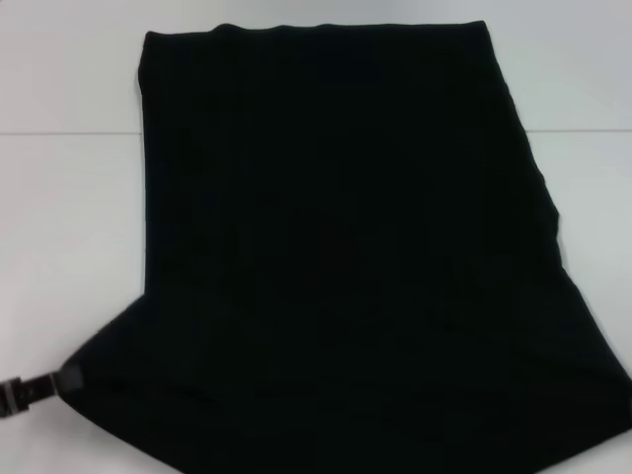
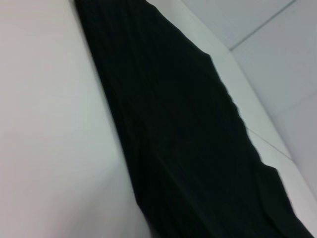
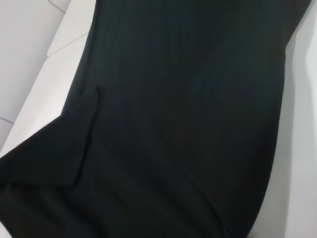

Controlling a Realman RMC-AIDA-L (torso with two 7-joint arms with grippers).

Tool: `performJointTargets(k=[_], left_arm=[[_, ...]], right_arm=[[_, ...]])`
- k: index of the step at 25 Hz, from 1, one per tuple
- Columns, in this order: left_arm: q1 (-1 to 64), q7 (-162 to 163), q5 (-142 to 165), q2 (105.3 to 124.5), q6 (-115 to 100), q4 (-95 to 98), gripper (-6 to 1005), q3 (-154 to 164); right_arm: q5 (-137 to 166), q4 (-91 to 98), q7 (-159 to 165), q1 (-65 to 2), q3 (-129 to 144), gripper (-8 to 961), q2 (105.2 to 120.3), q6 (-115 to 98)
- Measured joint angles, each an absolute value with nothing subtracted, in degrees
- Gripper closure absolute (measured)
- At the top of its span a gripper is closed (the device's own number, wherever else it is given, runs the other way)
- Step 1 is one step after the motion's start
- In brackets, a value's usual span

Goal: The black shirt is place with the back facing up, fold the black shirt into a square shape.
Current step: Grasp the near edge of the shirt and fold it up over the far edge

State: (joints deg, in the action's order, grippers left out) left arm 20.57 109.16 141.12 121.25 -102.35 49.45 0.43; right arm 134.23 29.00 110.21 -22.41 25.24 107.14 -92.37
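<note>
Prob. a lab: bare white table (image 1: 69,217), robot rig.

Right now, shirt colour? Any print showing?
The black shirt is plain black with no print visible, clearest in the head view.

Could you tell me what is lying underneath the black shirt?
The black shirt lies on the white table. Anything between them is covered. The left gripper touches its near sleeve.

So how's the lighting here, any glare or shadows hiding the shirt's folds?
Head view: even light, no glare, the black shirt reads almost flat black, the left gripper at its near left corner. Left wrist view: faint creases. Right wrist view: one fold line visible.
</note>
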Motion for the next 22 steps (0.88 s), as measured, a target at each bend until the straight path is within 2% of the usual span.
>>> performJointTargets(k=[14,19,22], left_arm=[[16.1,106.8,141.3,123.04,-111.3,48.0,969,0.4],[19.4,107.6,139.6,122.10,-110.3,46.0,970,-0.3],[23.5,107.8,136.8,120.50,-107.9,42.8,970,-0.6]], right_arm=[[134.3,30.2,103.5,-17.1,19.3,900,106.25,-99.9],[134.1,30.2,103.1,-19.8,15.9,900,106.70,-99.0],[133.7,30.2,103.0,-23.0,14.6,900,107.39,-97.0]])
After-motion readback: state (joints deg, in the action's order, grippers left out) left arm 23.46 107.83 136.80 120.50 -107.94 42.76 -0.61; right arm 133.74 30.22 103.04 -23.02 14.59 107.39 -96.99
